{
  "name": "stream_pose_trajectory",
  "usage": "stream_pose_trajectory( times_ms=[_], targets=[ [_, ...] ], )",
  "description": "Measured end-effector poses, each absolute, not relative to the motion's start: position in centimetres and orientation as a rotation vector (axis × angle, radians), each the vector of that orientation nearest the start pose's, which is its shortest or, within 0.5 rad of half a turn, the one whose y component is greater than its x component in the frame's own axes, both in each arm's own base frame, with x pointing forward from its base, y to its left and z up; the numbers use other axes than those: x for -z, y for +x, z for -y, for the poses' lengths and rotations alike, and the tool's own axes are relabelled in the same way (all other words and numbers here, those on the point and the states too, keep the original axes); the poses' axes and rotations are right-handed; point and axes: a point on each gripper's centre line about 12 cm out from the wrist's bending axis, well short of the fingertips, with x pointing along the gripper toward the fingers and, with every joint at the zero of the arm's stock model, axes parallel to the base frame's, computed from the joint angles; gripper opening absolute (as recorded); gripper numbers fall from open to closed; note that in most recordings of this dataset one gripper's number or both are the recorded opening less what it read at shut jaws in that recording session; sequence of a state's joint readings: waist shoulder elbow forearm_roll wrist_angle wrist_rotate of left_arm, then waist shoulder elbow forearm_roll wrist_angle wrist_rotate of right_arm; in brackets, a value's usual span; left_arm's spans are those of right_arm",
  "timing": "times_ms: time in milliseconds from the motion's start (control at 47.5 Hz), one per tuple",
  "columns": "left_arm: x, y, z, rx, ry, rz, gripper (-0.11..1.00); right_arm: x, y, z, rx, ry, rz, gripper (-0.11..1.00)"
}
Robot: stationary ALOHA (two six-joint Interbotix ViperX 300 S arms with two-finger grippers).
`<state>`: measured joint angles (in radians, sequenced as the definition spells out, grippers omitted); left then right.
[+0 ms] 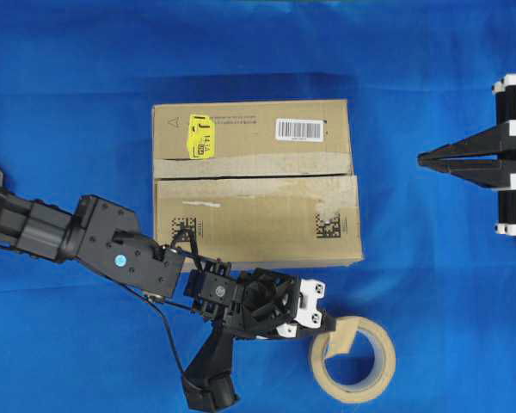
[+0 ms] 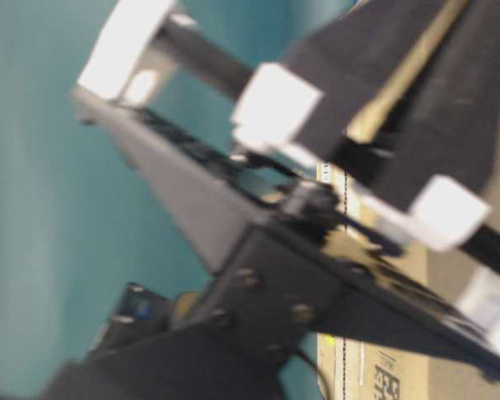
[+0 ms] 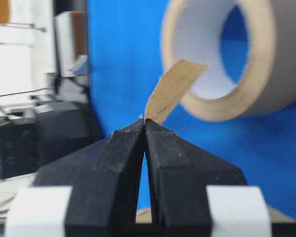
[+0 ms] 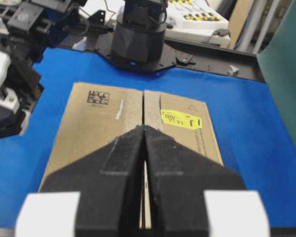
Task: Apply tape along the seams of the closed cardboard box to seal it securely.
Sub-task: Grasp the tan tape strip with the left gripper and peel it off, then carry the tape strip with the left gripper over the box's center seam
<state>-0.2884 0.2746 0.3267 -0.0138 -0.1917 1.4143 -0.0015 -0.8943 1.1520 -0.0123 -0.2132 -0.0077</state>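
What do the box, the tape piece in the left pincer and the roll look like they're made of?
The box: matte brown cardboard, judging by its dull surface and worn pale strips along the seam. The tape piece, pinched by the left pincer: thin tan-brown film or paper, curling slightly; which one is unclear. The roll: beige tape wound on a pale inner ring, likely cardboard.

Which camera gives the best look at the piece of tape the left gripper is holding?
The left wrist view: the tape stands sharp above the shut left gripper. Overhead shows it small against the tape roll; table-level and right wrist views show nothing of it.
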Motion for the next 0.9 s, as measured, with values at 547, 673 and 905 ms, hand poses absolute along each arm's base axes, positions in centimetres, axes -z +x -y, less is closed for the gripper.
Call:
stream_pose_trajectory(
  times_ms=[547,673,905],
  targets=[
    [-24.0,42.3,7.4,0.369,1.449,-0.142,0.0,-27.5,21.3,0.0,-0.001,-0.016,-0.071,0.0],
    [-24.6,40.7,4.9,0.308,1.446,-0.158,0.01,-27.4,21.4,0.0,-0.002,-0.018,-0.08,0.0],
    [-24.2,38.7,1.3,0.238,1.435,-0.222,0.01,-26.8,21.8,0.0,-0.002,-0.016,-0.104,0.0]
  ],
)
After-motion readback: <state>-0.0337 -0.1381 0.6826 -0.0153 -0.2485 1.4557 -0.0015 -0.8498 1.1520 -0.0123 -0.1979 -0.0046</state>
